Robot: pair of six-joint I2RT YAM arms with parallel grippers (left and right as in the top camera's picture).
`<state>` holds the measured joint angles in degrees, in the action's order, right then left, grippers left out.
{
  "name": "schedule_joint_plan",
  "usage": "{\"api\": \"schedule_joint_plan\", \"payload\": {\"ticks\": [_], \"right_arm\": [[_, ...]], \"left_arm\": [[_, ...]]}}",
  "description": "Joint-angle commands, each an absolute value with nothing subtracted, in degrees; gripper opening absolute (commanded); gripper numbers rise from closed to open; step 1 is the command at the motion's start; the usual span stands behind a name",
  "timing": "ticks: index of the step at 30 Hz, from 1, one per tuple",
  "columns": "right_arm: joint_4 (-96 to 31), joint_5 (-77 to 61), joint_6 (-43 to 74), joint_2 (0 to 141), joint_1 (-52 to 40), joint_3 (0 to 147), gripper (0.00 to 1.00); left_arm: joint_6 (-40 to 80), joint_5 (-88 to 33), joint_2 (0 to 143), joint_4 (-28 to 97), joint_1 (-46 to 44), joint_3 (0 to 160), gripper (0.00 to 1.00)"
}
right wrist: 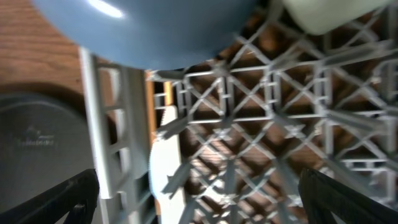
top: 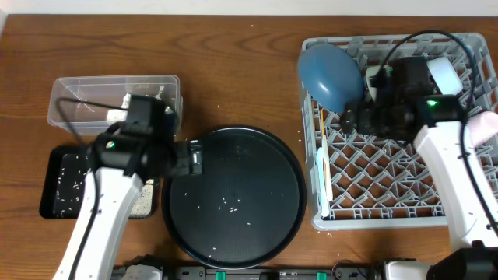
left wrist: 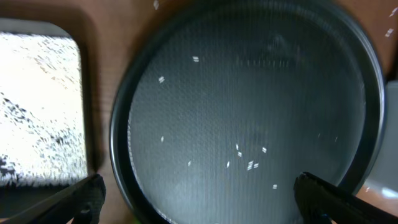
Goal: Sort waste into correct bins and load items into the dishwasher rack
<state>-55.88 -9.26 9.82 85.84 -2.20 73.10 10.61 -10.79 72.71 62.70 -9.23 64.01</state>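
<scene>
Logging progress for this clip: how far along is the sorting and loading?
Done: the blue bowl, white cup and white utensils sit in the rack; rice lies in the rectangular black tray. In hand: nothing, the left claw and right claw are both open. Left: a few rice grains on the round tray.

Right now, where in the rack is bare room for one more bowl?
Free: the lower middle of the rack, between the white utensils along its left wall and the right arm. Crowded: the top row, with the blue bowl, the white cup and the arm's wrist.
</scene>
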Motion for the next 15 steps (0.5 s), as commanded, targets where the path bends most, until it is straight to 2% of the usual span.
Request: {"api": "schedule_joint_plan", "payload": {"ticks": [1,8,15], "right_arm": [[-56.7,-11.5,5.0,84.6,2.1,73.1,0.99],[-62.9,-12.1,5.0,82.4,6.1,73.0,0.99],[-59.9,-9.2,5.0,70.0,5.2,66.8,0.99]], "left_arm": [[10.4,-8.3,76.4,65.7,-9.8,68.7,0.98],[10.1,-8.3,77.1,73.6,-8.6,71.4,0.98],[9.1,-6.3,64.7,71.2,-8.8,67.7,0.98]]}}
